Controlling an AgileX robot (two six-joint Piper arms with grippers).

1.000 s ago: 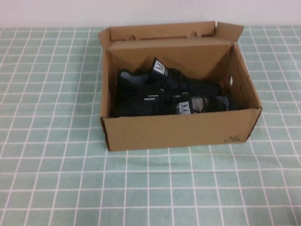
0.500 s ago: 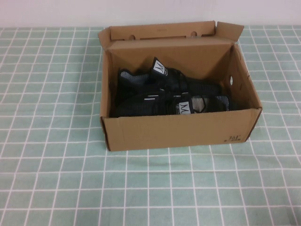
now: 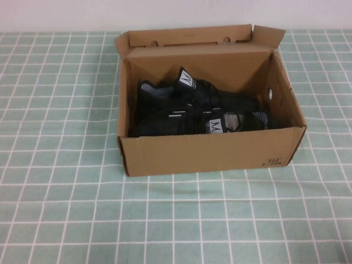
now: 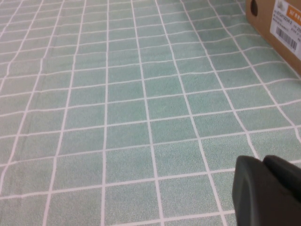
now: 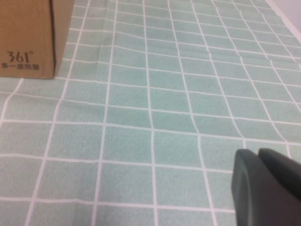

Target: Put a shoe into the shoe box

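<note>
The brown cardboard shoe box (image 3: 209, 154) stands open in the middle of the table, its flap lid (image 3: 187, 37) up at the back. Two black sneakers lie inside it side by side: one at the back (image 3: 204, 94) with its white logo tag up, one at the front (image 3: 170, 122). Only the tip of my right gripper shows in the high view, at the bottom right corner. My left gripper (image 4: 263, 162) is shut and empty, low over the cloth, with a box corner (image 4: 277, 28) ahead of it. My right gripper (image 5: 257, 153) is shut and empty, low over the cloth, with the box's printed corner (image 5: 28, 37) ahead of it.
A green tablecloth with a white grid (image 3: 66, 209) covers the table. A white wall (image 3: 165, 11) runs along the far edge.
</note>
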